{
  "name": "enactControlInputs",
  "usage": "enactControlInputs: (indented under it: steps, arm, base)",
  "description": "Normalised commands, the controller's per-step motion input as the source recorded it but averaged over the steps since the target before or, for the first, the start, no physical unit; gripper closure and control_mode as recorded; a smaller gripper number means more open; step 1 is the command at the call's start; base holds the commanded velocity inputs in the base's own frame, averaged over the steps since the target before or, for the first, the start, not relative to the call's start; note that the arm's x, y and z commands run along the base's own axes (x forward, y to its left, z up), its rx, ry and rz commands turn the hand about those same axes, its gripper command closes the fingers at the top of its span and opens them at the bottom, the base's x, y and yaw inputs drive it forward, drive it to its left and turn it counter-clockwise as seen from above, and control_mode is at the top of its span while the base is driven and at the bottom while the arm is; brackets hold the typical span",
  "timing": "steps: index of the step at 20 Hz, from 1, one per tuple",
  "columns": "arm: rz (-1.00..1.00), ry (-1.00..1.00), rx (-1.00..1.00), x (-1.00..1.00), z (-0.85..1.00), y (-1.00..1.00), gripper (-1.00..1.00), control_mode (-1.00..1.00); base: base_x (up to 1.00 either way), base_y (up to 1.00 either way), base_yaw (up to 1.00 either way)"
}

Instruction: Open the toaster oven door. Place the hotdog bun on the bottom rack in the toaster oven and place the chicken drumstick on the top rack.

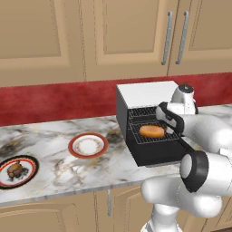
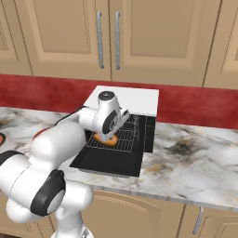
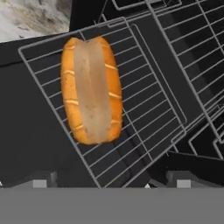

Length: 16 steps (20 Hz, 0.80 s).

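Looking from your left base view, you see the toaster oven (image 1: 145, 118) on the counter (image 1: 59, 149) with its door (image 1: 158, 156) dropped open and flat in front. Inside it, the bun (image 1: 152, 131) lies on the bottom rack (image 1: 154, 136), which is pulled partway out over the door. Above it sits the top rack (image 1: 142, 112), and you can see nothing on it.

Off to the left on the counter are two plates. The red-rimmed plate (image 1: 88, 145) has nothing on it. The dark-rimmed plate (image 1: 18, 171) holds the chicken drumstick (image 1: 15, 169), well apart from the oven.

From the right base view, the arm hides most of the bun; you see just a bit of orange under the hand. You see just the edges of the plates there.

Your hand view shows the bun from above, long and lying flat on the wire grid. The gripper (image 3: 109, 183) is spread wide with its two tips (image 3: 40, 183) apart and holding nothing, and the bun is not between them.
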Motion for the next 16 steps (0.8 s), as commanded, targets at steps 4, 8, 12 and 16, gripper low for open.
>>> enactControlInputs:
  steps: [4, 8, 12, 16]
  arm:
    - [-0.31, 0.00, 0.01, -0.42, 0.29, -0.02, -1.00, -1.00]
    - [-0.36, 0.00, 0.09, -0.48, 0.11, 0.13, -1.00, -1.00]
    - [-0.39, 0.00, 0.12, -0.40, 0.03, 0.23, -1.00, -1.00]
    - [-0.35, 0.00, 0.11, -0.19, 0.00, 0.37, -1.00, -1.00]
  base:
    - [0.00, 0.00, 0.00]
    - [0.00, 0.00, 0.00]
    - [0.00, 0.00, 0.00]
    - [0.00, 0.00, 0.00]
